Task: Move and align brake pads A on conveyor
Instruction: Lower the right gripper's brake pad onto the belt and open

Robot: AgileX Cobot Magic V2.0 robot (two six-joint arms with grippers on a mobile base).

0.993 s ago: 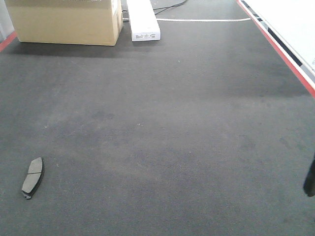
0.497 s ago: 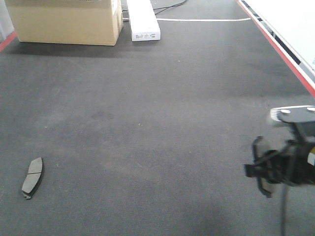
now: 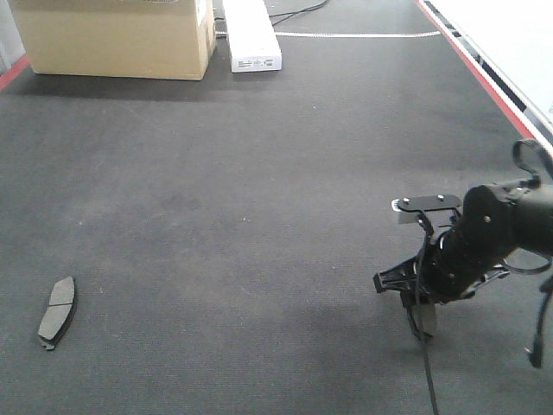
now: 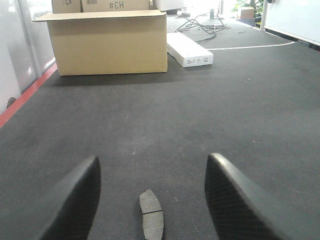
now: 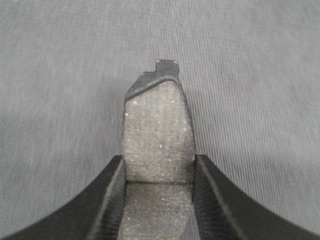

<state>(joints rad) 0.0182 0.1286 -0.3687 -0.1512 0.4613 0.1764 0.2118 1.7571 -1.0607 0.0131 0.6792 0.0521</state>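
Note:
The conveyor (image 3: 259, 216) is a wide charcoal belt. One brake pad (image 3: 57, 311) lies flat on it at the lower left. In the left wrist view this pad (image 4: 152, 215) lies lengthwise on the belt between and below the wide-apart fingers of my open left gripper (image 4: 152, 165), touching neither. My right gripper (image 3: 415, 298) is at the lower right, pointing down, shut on a second brake pad (image 3: 424, 322) held on edge just over the belt. In the right wrist view that pad (image 5: 159, 135) sticks out ahead of the right gripper (image 5: 159, 167), clamped by its long sides.
A cardboard box (image 3: 117, 39) and a long white box (image 3: 251, 39) stand at the belt's far end, with a white tape line (image 3: 354, 35) beside them. Red stripes (image 3: 484, 73) run along the belt's edges. Cables (image 4: 200, 27) lie behind the white box.
My right arm has come in from the right edge and moved left and lower over the belt, carrying its pad. The pad at the lower left has not moved.

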